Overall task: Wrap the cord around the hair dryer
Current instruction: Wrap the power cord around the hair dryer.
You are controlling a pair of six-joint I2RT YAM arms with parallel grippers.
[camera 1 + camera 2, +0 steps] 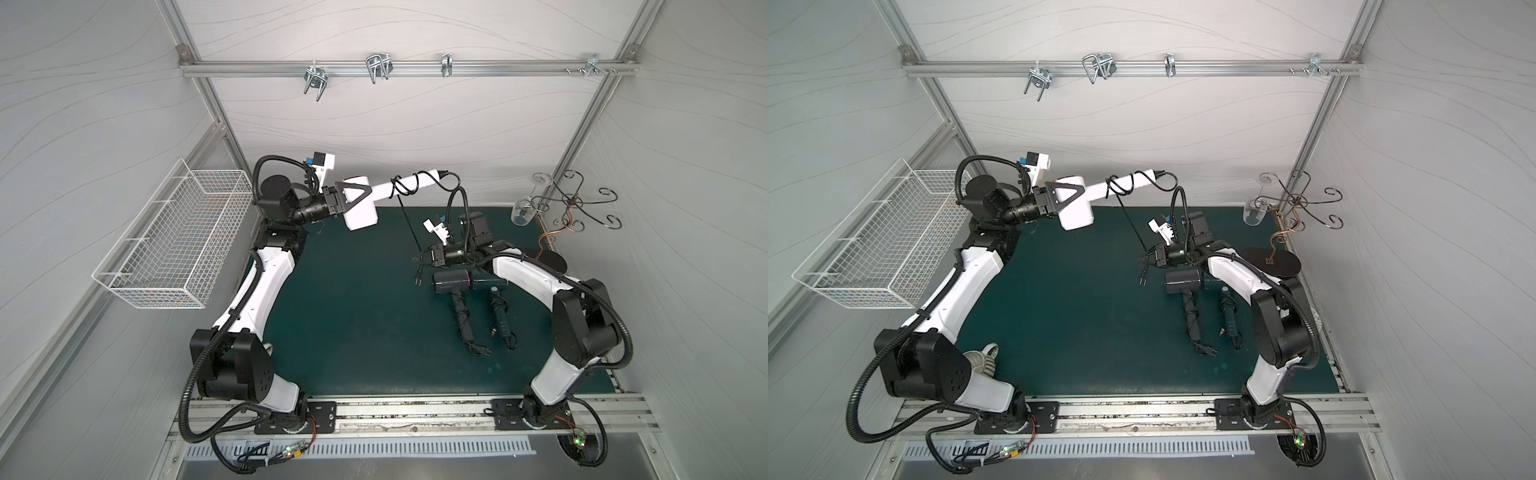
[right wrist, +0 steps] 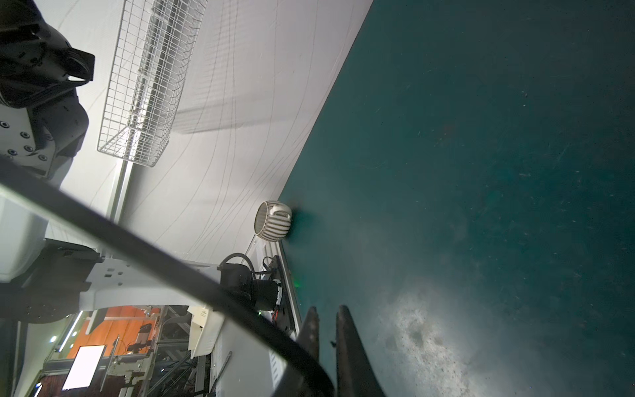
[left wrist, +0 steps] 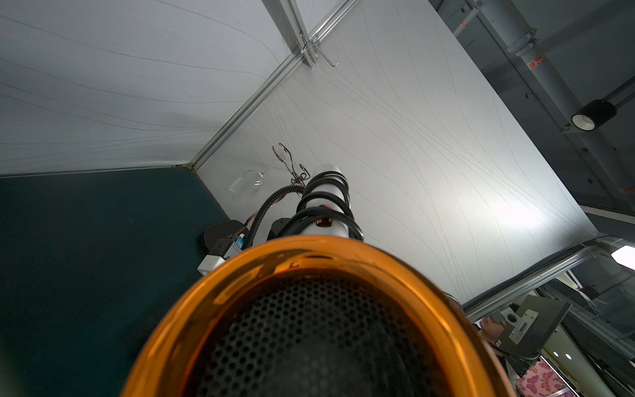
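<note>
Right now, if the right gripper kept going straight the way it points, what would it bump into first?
Nothing close. Past the right gripper, shut on the cord, there is only open air above the green mat. Farther off, roughly in line, sits a striped mug; depth is unclear.

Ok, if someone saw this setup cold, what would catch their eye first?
Most striking: the white hair dryer held aloft by the left tool over the far edge of the green mat, its black cord coiled round the handle and running taut down to the right tool, which pinches it near the plug. Beside the right arm lie one dark hair dryer and a second dark dryer, cords wrapped.
</note>
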